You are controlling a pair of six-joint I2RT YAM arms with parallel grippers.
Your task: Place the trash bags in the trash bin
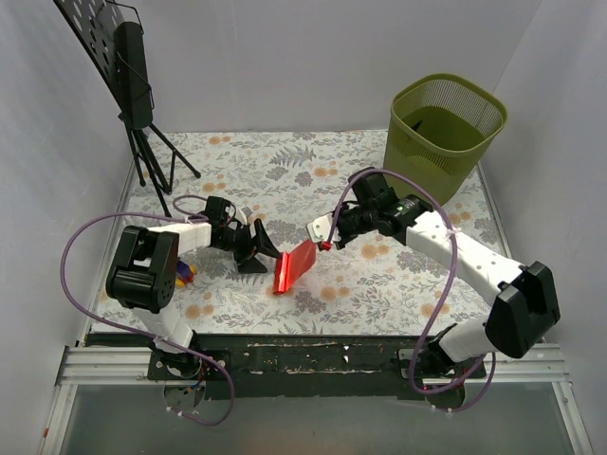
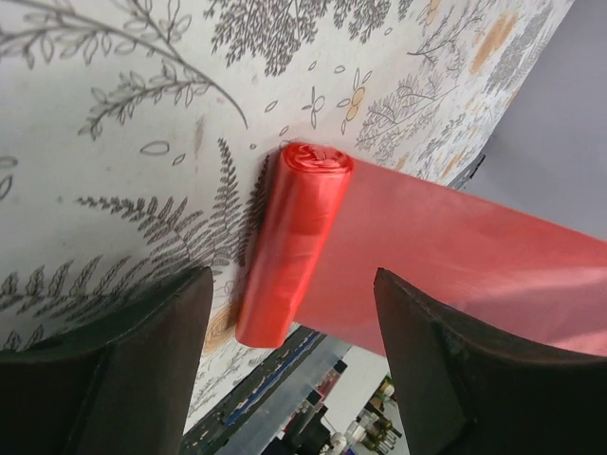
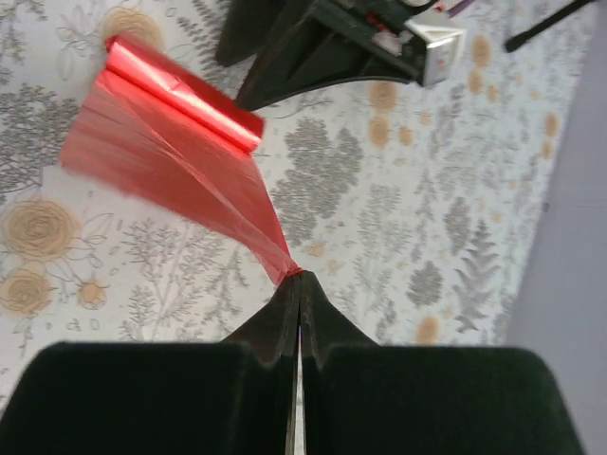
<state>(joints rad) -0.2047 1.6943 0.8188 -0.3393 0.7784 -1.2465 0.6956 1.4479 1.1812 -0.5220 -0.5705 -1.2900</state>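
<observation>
The thin red plastic trash bag (image 3: 180, 142), partly unrolled, is clamped by its free end in the right tool (image 3: 296, 284), its roll before the spread left tool (image 2: 294, 280). The olive-green mesh bin (image 1: 422, 161) beyond is not yet reached.

Left end effector (image 2: 292, 284) agape, right (image 3: 299, 296) clamped.

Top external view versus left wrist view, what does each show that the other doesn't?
Only the top view shows the trash bin at the far right corner and the right hand shut on the unrolled end of the trash bags. Only the left wrist view shows the roll's coiled end, lying untouched inside the open left hand. Both show the red roll partly unrolled on the floral table.
</observation>
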